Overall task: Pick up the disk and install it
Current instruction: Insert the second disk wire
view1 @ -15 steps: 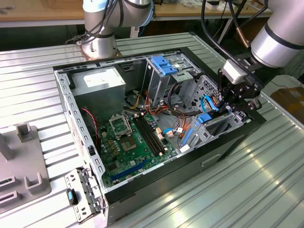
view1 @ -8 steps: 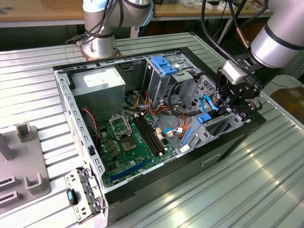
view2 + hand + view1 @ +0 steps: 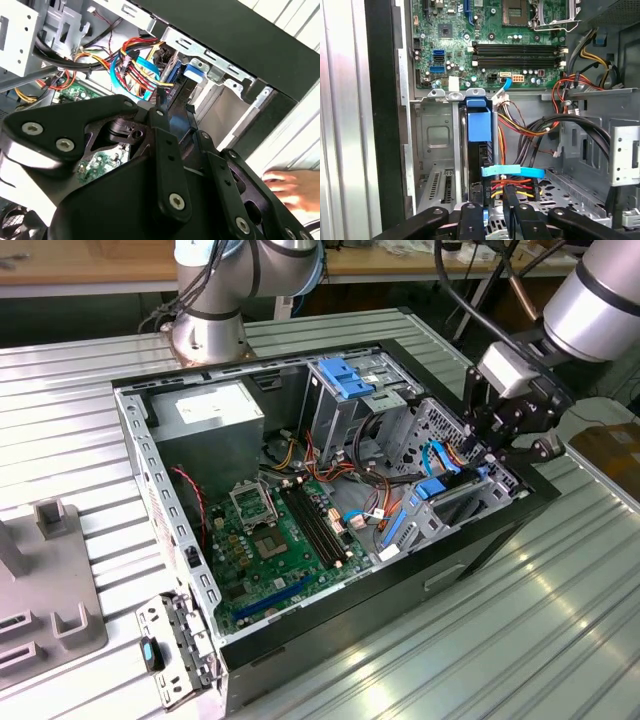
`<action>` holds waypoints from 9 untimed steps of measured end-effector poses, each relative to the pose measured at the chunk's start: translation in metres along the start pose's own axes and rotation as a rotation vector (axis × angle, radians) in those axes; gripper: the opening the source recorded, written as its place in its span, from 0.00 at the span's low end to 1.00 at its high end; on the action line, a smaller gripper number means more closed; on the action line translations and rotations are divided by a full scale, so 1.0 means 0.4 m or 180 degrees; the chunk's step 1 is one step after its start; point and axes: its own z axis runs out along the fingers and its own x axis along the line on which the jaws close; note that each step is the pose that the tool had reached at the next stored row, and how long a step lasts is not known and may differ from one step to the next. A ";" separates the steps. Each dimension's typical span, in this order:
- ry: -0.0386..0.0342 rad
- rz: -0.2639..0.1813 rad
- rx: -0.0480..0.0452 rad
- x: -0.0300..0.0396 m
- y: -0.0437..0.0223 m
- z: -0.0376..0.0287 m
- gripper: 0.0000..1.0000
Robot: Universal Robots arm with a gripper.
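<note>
The disk (image 3: 480,155) stands on edge in the drive bay (image 3: 452,502) at the corner of the open computer case on the exterior view's right. Its blue carrier tab (image 3: 479,122) points toward the motherboard. My gripper (image 3: 492,452) hangs over that bay. In both wrist views its black fingers straddle the disk's near end, and the gripper (image 3: 493,202) looks shut on it. In the second wrist view the disk's dark edge (image 3: 173,122) shows between the fingertips of the gripper (image 3: 176,107). The bay wall hides the disk's label.
A blue flat cable (image 3: 512,171) and red-yellow wire bundles (image 3: 520,125) run right beside the bay. The green motherboard (image 3: 270,540), grey power-supply box (image 3: 205,410) and a blue bracket (image 3: 345,375) lie inside the case. A person's hand (image 3: 290,185) rests outside the case wall.
</note>
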 end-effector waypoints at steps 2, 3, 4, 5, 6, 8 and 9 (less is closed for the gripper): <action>0.0002 0.0000 0.0000 -0.029 0.001 0.003 0.30; 0.0009 0.0000 0.0000 -0.059 0.002 0.006 0.30; 0.0020 -0.0001 0.0000 -0.075 0.003 0.008 0.30; 0.0025 -0.0001 0.0001 -0.086 0.004 0.009 0.30; 0.0027 -0.0001 0.0001 -0.093 0.005 0.009 0.30; 0.0028 -0.0010 0.0000 -0.102 0.008 0.010 0.30; 0.0030 -0.0024 -0.0001 -0.109 0.010 0.011 0.30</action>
